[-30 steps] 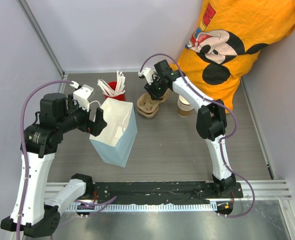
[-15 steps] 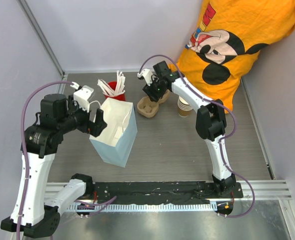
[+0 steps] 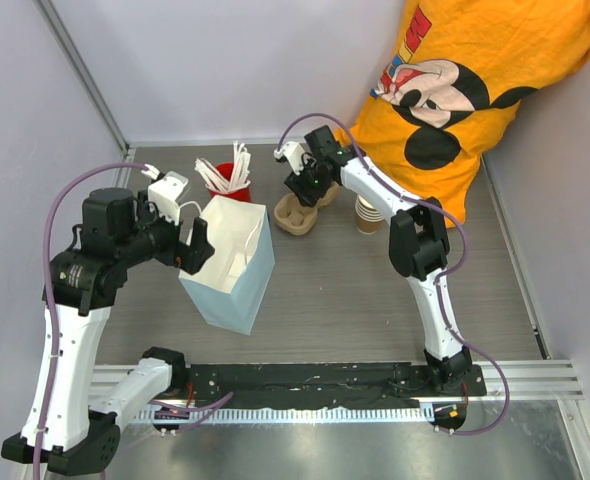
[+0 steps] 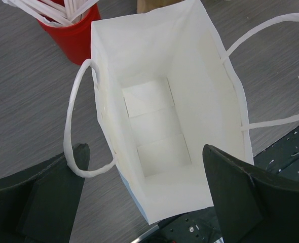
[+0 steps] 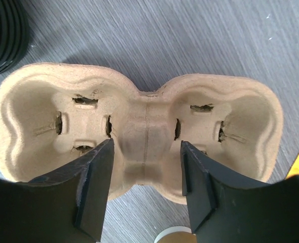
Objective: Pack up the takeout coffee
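A stack of brown kraft cups (image 3: 370, 214), white inside, stands right of the brown pulp cup-carrier tray (image 3: 293, 215); I see no lid on it. Its top rim shows at the bottom edge of the right wrist view (image 5: 177, 237). A stack of black lids (image 5: 5, 30) lies beside the tray. My right gripper (image 3: 305, 186) is open just above the tray (image 5: 144, 126), its fingers (image 5: 96, 187) straddling the narrow middle. My left gripper (image 3: 190, 245) is open around the near end of an upright pale blue paper bag (image 3: 230, 270), which is empty inside (image 4: 159, 126).
A red cup of white sticks (image 3: 227, 180) stands behind the bag and shows in the left wrist view (image 4: 71, 33). An orange cloth with a Mickey Mouse print is at the back right corner. Grey walls close the table on the left and back.
My right gripper has moved slightly down over the tray. The left arm and the bag have not moved.
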You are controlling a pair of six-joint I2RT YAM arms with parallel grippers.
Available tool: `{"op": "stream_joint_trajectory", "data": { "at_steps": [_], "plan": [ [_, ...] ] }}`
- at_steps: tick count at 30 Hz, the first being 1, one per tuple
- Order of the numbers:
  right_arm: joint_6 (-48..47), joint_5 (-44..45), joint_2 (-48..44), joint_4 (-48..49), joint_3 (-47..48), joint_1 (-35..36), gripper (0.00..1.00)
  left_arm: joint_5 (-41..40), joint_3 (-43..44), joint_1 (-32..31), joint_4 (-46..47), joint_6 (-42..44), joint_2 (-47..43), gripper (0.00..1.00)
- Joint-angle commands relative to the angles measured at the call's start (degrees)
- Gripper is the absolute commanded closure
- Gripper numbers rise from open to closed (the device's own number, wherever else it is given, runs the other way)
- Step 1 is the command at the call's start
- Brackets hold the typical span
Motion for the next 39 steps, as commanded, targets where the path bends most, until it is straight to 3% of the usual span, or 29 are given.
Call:
{"op": "stream_joint_trajectory", "data": {
  "at_steps": [1,9,14,18,24,39],
  "plan": [
    [-0.04,-0.05,0.09,1.66,0.58,0.28,0.44,0.76,-0.31,0.49,1.32,-0.13,-0.59,0.01],
    [0.05,-0.41,-0.52,1.83,0.84,0.28,0.53,0.85,-0.57,0.50,1.41,-0.30,-0.59,0.01],
    [0.05,-0.85,-0.35,1.75,0.58,0.28,0.66,0.77,-0.57,0.50,1.41,-0.31,-0.50,0.01],
    [0.14,-0.93,-0.52,1.66,1.02,0.28,0.81,0.94,-0.48,0.50,1.32,-0.31,-0.42,0.01],
    [0.32,-0.85,-2.54,1.13,1.63,0.28,0.89,1.12,-0.40,0.50,1.32,-0.31,-0.24,0.01],
    [0.93,-0.32,-5.53,0.69,2.69,0.28,0.91,1.38,-0.57,0.50,1.32,-0.48,-0.77,0.01]
  ]
}}
